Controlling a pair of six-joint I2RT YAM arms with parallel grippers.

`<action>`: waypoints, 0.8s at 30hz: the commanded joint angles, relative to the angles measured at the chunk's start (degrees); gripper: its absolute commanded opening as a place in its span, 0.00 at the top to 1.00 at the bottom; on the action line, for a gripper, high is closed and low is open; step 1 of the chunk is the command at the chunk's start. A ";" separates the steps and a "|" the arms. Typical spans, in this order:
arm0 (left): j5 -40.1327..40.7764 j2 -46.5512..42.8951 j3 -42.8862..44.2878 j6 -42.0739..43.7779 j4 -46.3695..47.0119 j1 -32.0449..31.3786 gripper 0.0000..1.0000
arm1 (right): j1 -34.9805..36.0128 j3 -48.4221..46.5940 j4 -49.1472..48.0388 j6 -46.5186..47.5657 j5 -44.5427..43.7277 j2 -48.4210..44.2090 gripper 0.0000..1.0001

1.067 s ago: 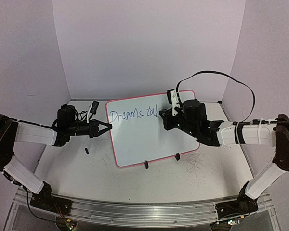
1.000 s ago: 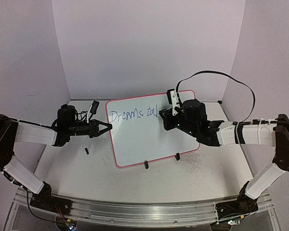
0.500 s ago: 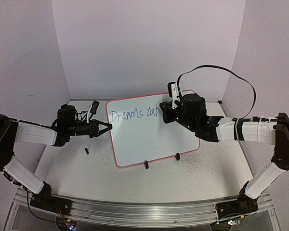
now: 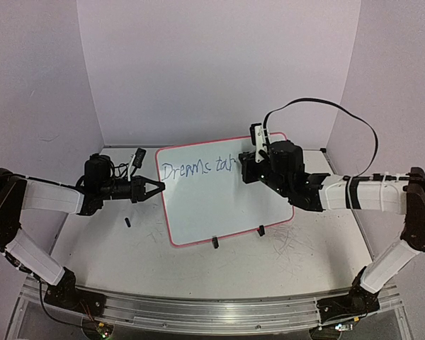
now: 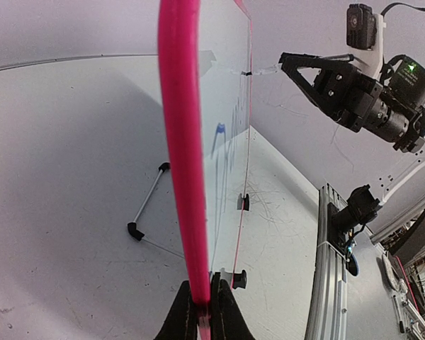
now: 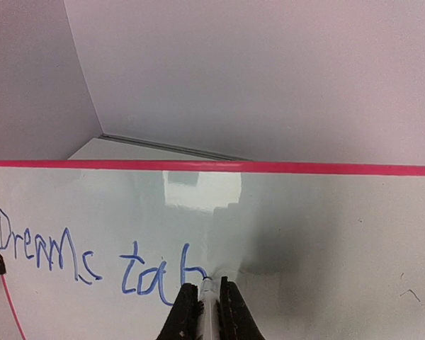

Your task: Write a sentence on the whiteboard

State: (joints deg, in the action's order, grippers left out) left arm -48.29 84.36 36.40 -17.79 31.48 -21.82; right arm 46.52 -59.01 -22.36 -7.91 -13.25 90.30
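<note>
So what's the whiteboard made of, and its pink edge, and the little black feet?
The whiteboard looks like a smooth, glossy coated sheet: it mirrors a bright patch. Its pink rim looks like shiny plastic, maybe rubber. The black clip feet look like matte plastic, but they're too small to be sure.

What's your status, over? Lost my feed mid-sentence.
Left gripper shut on whiteboard left rim, steadying it. Right gripper shut on marker, tip on board. "Dreams" written, second word begun. Small black piece on table, apart from board.
</note>
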 commanded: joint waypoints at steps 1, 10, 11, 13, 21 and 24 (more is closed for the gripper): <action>1.36 -1.12 2.51 3.52 0.97 -0.14 1.00 | -0.15 1.90 0.73 -1.65 0.98 -1.71 1.00; 1.29 -0.93 2.73 3.38 0.94 -0.16 1.00 | 0.17 0.47 -1.35 -2.32 3.75 0.17 1.00; 1.35 -1.01 2.74 3.38 0.92 -0.15 1.00 | 0.18 -0.02 -1.53 -2.41 4.07 0.47 1.00; 1.35 -1.12 2.77 3.38 0.91 -0.16 1.00 | 0.17 -0.70 -1.71 -2.52 4.42 0.98 1.00; 1.32 -0.88 2.76 3.55 0.85 -0.15 1.00 | 0.15 1.17 -1.48 -2.55 1.69 -0.27 1.00; 1.36 -0.88 2.74 3.56 0.80 -0.16 1.00 | 0.08 2.34 -0.85 -2.31 -0.10 -1.19 1.00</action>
State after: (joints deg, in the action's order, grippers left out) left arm -48.31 84.36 36.42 -17.82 31.46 -21.82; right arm 46.64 -57.60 -22.83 -9.96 -9.99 90.26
